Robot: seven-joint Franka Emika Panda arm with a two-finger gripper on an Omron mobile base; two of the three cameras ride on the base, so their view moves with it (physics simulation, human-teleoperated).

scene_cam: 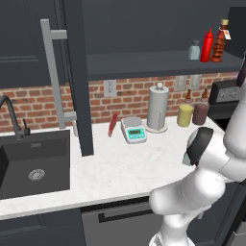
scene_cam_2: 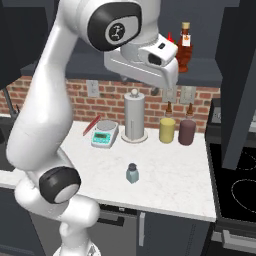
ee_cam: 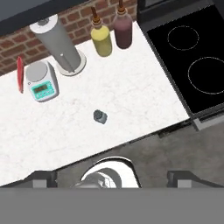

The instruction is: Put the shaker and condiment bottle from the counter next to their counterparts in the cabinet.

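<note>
**Bottle's on the shelf, shaker's sitting alone on the counter**

So the gripper (ee_cam: 112,177) is hanging high over the counter (scene_cam_2: 165,170) looking straight down, fingers spread wide and not holding anything. Right below it the shaker (scene_cam_2: 132,173) is standing upright on the white marble, out in the open near the front edge, well apart from everything else.

Up in the cabinet (scene_cam: 158,62), the condiment bottle (scene_cam: 219,42) is standing on the shelf just beside the red squeeze bottle (scene_cam: 207,46), and the other little blue-grey shaker (scene_cam: 194,50) is sitting just left of the red one.

Along the brick wall the paper towel roll (scene_cam_2: 134,116) is standing between the kitchen scale (scene_cam_2: 104,134) and the yellow canister (scene_cam_2: 167,129), with the maroon canister (scene_cam_2: 186,132) right next to that. A red stick-like thing (ee_cam: 20,74) is lying beside the scale. The sink (scene_cam: 33,163) is sitting off to the left, the stove (ee_cam: 192,57) off to the right.
</note>
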